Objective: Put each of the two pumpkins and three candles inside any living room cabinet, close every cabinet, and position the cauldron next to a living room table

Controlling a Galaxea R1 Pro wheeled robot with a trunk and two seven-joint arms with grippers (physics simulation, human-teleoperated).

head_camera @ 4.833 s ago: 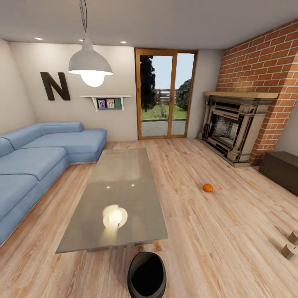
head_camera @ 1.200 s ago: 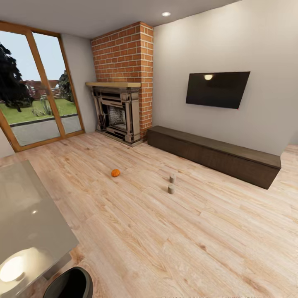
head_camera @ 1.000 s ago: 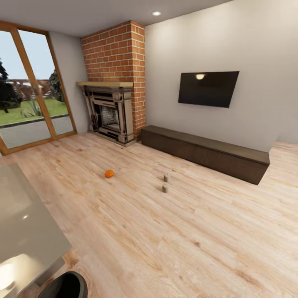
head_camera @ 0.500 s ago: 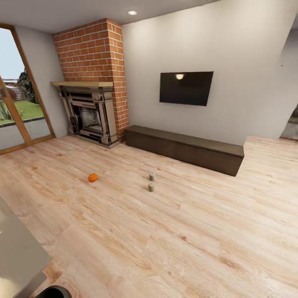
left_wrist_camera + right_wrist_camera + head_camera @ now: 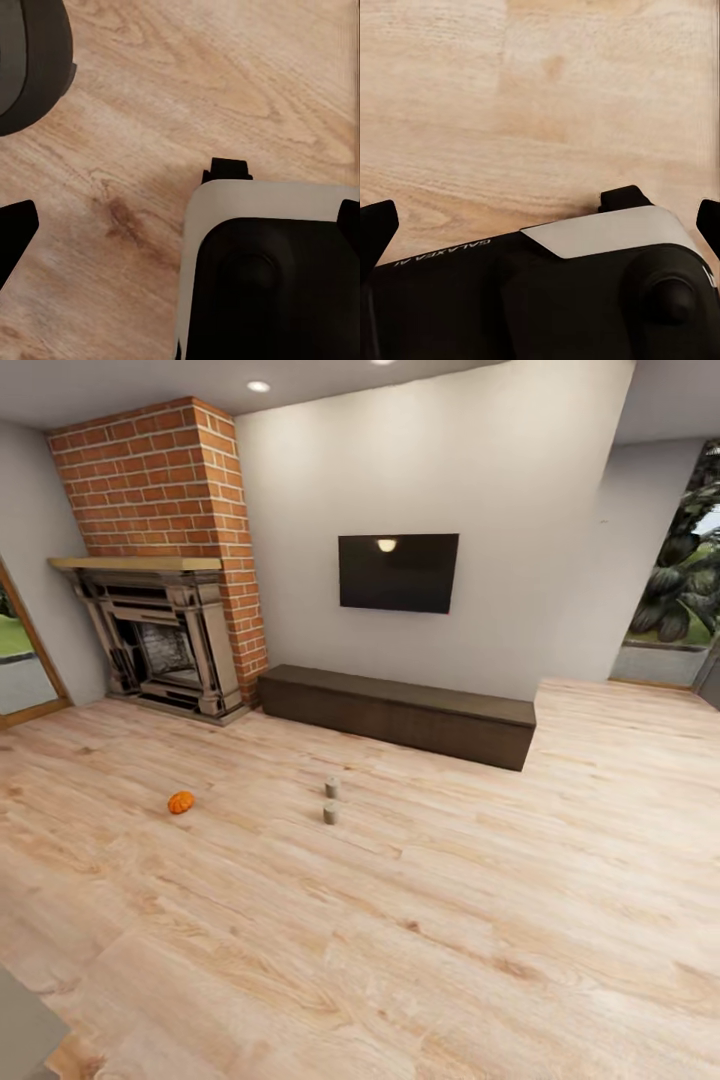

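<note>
Wooden floor (image 5: 420, 920) lies beneath both our grippers, left gripper (image 5: 180, 217) and right gripper (image 5: 540, 217) spread open, empty. Ahead of them: one pumpkin (image 5: 181, 802), two candles (image 5: 331, 813) close together, the closed cabinet (image 5: 400, 715) beyond.

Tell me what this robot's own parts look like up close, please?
In the wrist views, each end effector's fingertips appear as matte black tips at the picture edges, left and right. Beneath them sits the robot's body: a glossy black shell with a pale grey-white panel, rounded corners, and small "GALAXEA" lettering. No cables visible.
</note>
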